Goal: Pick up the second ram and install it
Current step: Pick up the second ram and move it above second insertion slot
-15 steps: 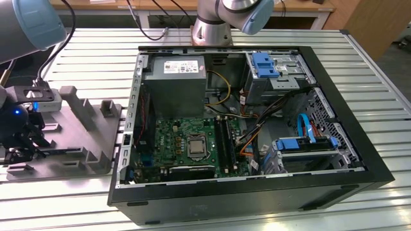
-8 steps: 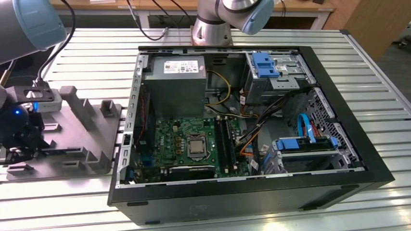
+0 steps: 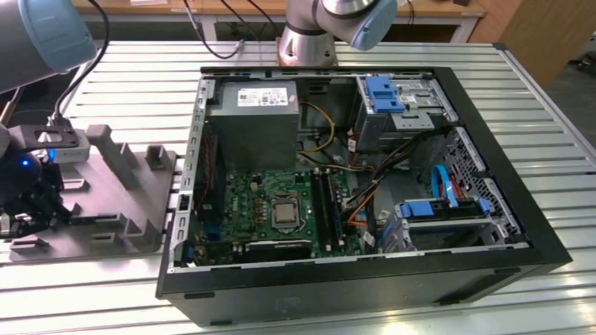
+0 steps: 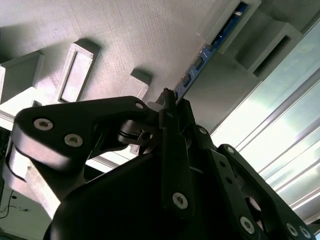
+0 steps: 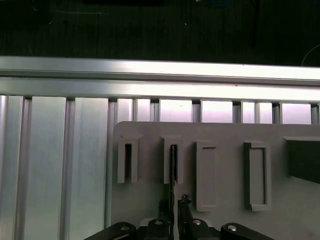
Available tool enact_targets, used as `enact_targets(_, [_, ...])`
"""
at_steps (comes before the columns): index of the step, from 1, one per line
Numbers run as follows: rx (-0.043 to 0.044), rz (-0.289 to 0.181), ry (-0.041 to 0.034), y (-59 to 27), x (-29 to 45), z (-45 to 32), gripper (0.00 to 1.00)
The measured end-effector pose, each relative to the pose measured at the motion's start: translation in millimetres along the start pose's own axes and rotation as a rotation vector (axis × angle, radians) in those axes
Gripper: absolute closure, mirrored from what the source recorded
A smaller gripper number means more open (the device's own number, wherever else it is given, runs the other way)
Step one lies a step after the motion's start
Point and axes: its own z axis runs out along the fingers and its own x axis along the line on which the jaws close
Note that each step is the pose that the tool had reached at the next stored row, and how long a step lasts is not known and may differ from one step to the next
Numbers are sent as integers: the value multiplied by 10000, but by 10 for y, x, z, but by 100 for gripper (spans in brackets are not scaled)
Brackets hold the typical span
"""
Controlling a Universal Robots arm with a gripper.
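Note:
The second ram (image 4: 201, 61) is a thin dark board with a blue-lit edge. It stands on edge in a narrow slot of the grey holder tray (image 3: 121, 202). In the first wrist view the ram (image 5: 172, 161) shows as a dark strip inside the second slot. My gripper (image 4: 168, 102) sits at one end of the board, its black fingers pressed close on either side of it. My gripper (image 5: 173, 204) is shut on the ram, which still rests in its slot. In the exterior view my gripper (image 3: 33, 209) hangs over the tray's left end.
An open computer case (image 3: 484, 139) lies to the exterior view's right of the tray. It holds a motherboard with long black memory slots (image 3: 326, 202), a CPU socket (image 3: 282, 213), a power supply (image 3: 253, 125) and cables. Raised grey blocks (image 3: 112, 150) stand on the tray. The table is ribbed aluminium (image 5: 60, 165).

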Motion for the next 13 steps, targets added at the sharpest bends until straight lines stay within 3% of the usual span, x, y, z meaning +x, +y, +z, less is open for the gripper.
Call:
enact_targets(5, [0,-1,0,-8,-1,-23,79])
enact_targets(8, [0,0,0,-63,0,-19,79])
enact_targets(13, [-1,0,1,-70,1,2,79])
